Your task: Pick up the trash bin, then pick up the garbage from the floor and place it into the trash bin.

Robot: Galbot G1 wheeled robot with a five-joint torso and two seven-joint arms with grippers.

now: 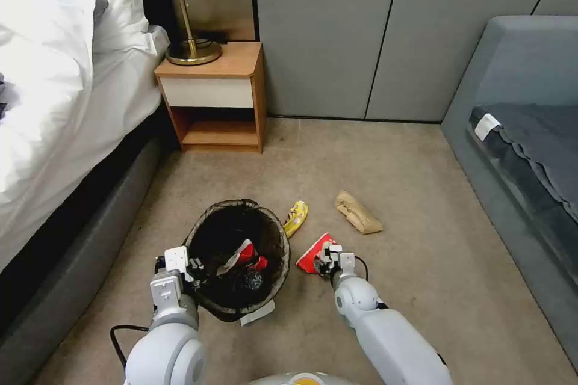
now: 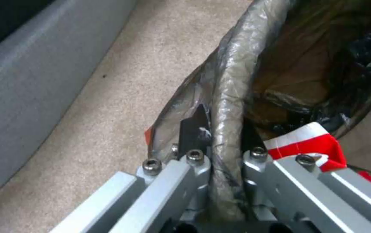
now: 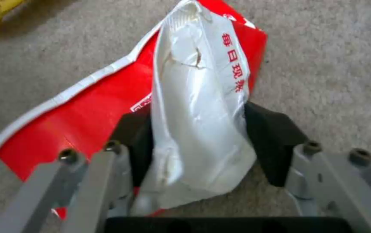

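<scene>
The trash bin [image 1: 205, 222], lined with a dark bag, stands on the carpet ahead of me. My left gripper [image 1: 191, 264] is shut on its near-left rim [image 2: 228, 97], one finger inside and one outside. A red-and-white crushed cup [image 1: 244, 255] lies inside the bin, beside that gripper [image 2: 314, 142]. To the bin's right, another red-and-white crushed paper cup [image 1: 312, 255] lies on the floor. My right gripper [image 1: 328, 252] is down on it, its pads [image 3: 138, 136] closing in from both sides of the cup's white fold [image 3: 198, 97]. A yellow snack wrapper [image 1: 296, 216] and a crumpled brown paper bag [image 1: 357, 212] lie beyond.
A bed [image 1: 54, 102] runs along the left, with a wooden nightstand [image 1: 217, 93] and a brass lamp [image 1: 191, 48] at the back. A grey bed [image 1: 524, 132] borders the right. A white scrap [image 1: 257, 314] pokes out under the bin. Open carpet lies ahead and to the right.
</scene>
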